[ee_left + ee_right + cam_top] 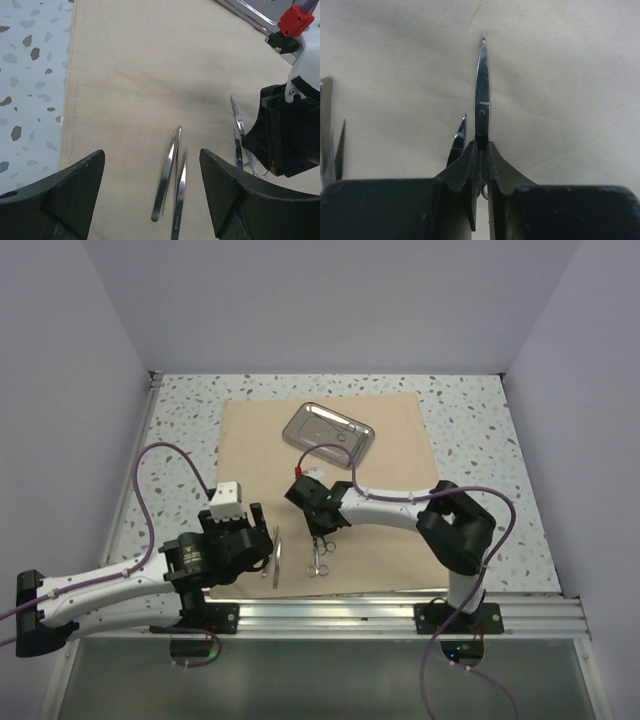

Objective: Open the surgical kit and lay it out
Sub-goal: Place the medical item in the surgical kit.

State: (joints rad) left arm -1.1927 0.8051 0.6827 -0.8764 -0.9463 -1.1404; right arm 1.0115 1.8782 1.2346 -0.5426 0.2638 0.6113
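Note:
The beige cloth wrap lies spread flat, with the shiny steel tray at its far edge. My right gripper is shut on slim scissors, whose blade points out past the fingertips low over the cloth. A second curved instrument lies just left of them. Both ringed instruments show below the gripper in the top view. Two tweezers lie side by side on the cloth between my left gripper's open fingers. That gripper is empty.
The right gripper's black body sits close to the right of my left gripper, with the scissors blade beside it. Speckled tabletop borders the cloth on the left. White walls surround the table; a metal rail runs along the near edge.

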